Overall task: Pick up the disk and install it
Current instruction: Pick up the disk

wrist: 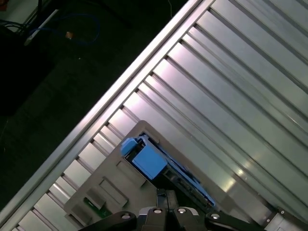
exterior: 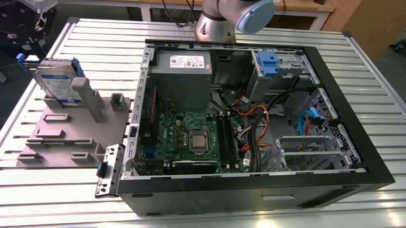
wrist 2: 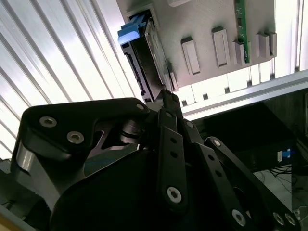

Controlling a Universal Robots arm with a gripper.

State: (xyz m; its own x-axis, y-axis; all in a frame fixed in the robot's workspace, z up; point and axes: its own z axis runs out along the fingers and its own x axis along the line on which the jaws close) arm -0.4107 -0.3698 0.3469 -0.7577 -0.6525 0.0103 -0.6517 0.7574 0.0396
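Your fingers (wrist 2: 166, 98) look pressed together in both wrist views, tip against tip, and they pinch nothing. Straight ahead of the tips, in the direction they point, stands the disk (wrist 2: 144, 62). It stands on its edge in the grey holder (wrist 2: 207, 29), with its blue end farther from the tips. Its narrow side is turned to the fingers, so you look along the thin edge and not on the labelled face. In the first wrist view its long axis runs slanted across the line of the tips, from the blue end down to the part that passes behind the fingers.

I judge that the fingers are apart from the disk. In the exterior view the disk (exterior: 56, 83) stands free in the holder, nearly upright, and nothing touches it. How much air is between tips and disk, I cannot tell from the wrist views.

The holder lies on the slatted metal surface (exterior: 76, 199), to the exterior view's left of the open computer case (exterior: 254, 187). Inside the case, at the far corner on the exterior view's right, there is a metal drive cage (exterior: 288, 64). The disk is well apart from that cage, so I judge it is neither lifted nor installed.
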